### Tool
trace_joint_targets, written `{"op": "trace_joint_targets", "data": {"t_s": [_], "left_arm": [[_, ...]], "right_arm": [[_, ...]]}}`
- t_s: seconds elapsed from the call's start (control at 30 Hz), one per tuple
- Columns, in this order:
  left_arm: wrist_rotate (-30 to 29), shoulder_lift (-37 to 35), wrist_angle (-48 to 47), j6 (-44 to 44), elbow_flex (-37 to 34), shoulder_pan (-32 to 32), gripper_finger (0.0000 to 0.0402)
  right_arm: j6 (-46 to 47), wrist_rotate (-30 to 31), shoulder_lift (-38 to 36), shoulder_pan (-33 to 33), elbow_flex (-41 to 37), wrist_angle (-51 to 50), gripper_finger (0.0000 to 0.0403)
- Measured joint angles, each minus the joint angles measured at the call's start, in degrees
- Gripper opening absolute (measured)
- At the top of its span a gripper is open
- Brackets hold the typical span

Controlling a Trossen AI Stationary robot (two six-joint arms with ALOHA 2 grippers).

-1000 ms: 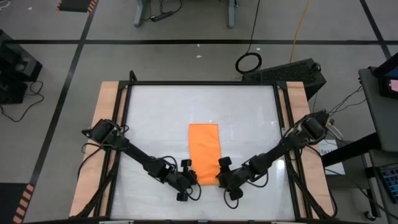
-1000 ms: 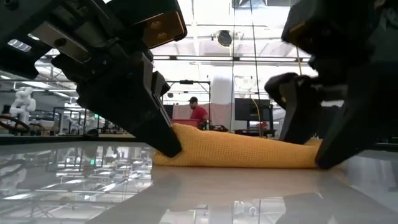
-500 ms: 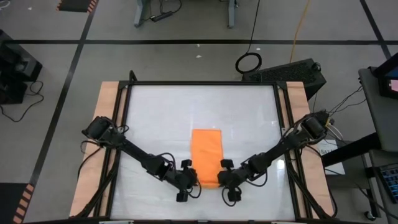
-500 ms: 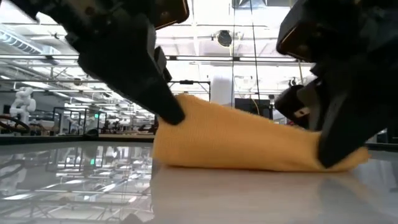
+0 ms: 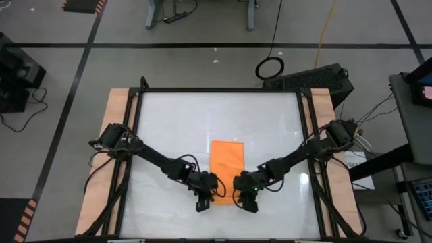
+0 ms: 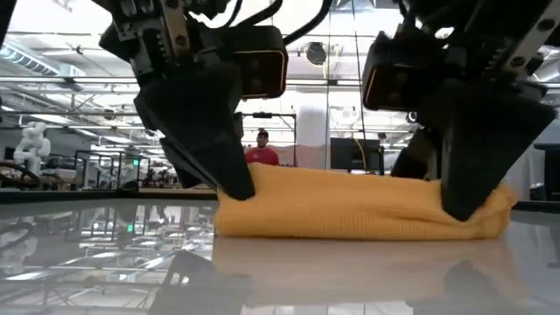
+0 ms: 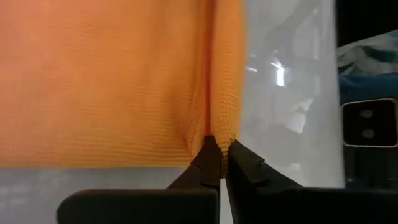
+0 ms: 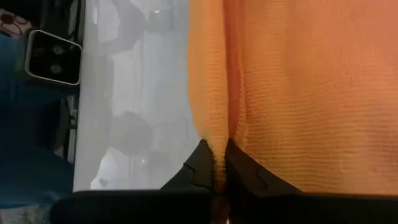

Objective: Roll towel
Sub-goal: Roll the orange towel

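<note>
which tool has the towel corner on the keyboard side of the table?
The right tool, shut on the near right corner of the towel. The left tool pinches the opposite near corner, on the side away from the keyboard.

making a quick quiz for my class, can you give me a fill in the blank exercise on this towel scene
1. The left gripper is shut on the ____ towel.
2. The right gripper pinches the same towel, so it is held by ____ grippers at once.
3. The towel lies on the ____ tabletop.
4. In the high view, the grippers hold the towel's ____ end, the one closest to the arms' side of the picture's bottom.

Missing words: orange; two; white; near
</note>
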Motion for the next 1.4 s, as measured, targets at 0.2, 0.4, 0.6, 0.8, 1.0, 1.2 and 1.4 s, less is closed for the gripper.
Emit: {"op": "trace_joint_targets", "data": {"t_s": [0.2, 0.4, 0.6, 0.8, 1.0, 1.2, 1.4], "left_arm": [[1.15, 0.58, -0.63, 0.57, -0.10, 0.59, 0.0010], [1.07, 0.84, -0.80, 1.70, -0.32, 0.52, 0.0035], [1.39, 0.79, -1.00, 3.67, -0.38, 0.38, 0.0114], [1.80, -1.89, -5.72, 6.47, -0.38, 0.38, 0.0189], [-1.19, -6.85, -2.15, 18.17, -0.28, -3.62, 0.0197], [-4.17, -6.05, 7.22, 28.46, -0.17, -8.43, 0.0198], [-5.91, -2.14, 10.29, 28.40, -0.25, -6.74, 0.0198]], "right_arm": [[-0.10, -0.29, 1.31, -0.77, 0.02, -0.16, 0.0008], [0.80, -0.98, 1.81, -1.28, 0.03, -0.40, 0.0008], [1.98, -4.23, 1.72, -2.10, -0.05, -1.73, 0.0009], [2.27, -4.46, 1.79, -2.44, -0.06, -1.85, 0.0009], [2.27, -4.64, 1.82, -3.13, -0.06, -1.82, 0.0009], [2.29, -5.12, 1.87, -3.67, -0.06, -1.66, 0.0009], [2.32, -5.03, 1.90, -3.70, -0.09, -1.46, 0.0009]]}}
